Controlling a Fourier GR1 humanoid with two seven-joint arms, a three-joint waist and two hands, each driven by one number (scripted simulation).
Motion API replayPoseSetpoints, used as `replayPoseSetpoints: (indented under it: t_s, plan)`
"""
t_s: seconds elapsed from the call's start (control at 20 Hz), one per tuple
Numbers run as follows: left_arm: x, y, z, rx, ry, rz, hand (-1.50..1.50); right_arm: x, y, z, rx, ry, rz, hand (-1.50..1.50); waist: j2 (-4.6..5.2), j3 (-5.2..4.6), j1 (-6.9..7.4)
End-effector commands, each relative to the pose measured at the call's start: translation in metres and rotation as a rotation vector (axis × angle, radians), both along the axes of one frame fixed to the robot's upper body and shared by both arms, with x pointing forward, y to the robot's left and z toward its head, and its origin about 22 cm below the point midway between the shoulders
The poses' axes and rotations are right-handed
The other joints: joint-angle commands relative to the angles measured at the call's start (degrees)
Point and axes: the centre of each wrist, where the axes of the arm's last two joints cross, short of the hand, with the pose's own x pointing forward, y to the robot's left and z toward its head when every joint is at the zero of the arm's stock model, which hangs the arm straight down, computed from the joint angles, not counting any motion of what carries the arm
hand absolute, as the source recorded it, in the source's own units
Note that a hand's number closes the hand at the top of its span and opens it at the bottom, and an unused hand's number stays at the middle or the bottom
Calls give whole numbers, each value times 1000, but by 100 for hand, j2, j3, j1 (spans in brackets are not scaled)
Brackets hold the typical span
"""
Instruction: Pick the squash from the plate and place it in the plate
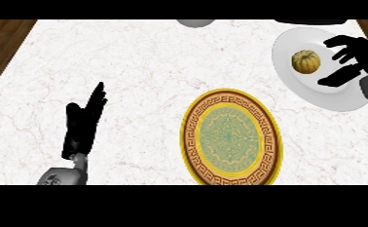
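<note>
Squash point(306, 61) is looking light, hard, ribbed on the white plate point(291, 75); our spread right hand point(354, 55) is hovering beside it, favouring its flanks.

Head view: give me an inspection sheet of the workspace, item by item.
Surface: white marbled counter.
Job's things: squash lies on the white plate, far right; patterned plate at centre front.
Clutter: grey rounded thing and dark thing, both cut off at the far edge.
Hands: right hand open over the white plate, just right of the squash, not closed on it; left hand open, fingers up, resting at the left.
Cables: nothing seen.
Surroundings: wood strip beside the counter's left edge.
</note>
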Motion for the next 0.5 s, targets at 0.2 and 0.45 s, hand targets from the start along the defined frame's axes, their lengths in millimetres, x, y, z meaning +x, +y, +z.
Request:
replayPoseSetpoints:
  t_s: [0.2, 0.45]
  plan:
    - [-2, 2, -1, 0, 7, 20, 0, 3, -7, 17, 334, -321, 116, -150, -40, 9, -91]
    - [-5, 15, -4, 17, -7, 40, 0, -8, -30, 20, 621, -515, 36, -150, -65, 0, -168]
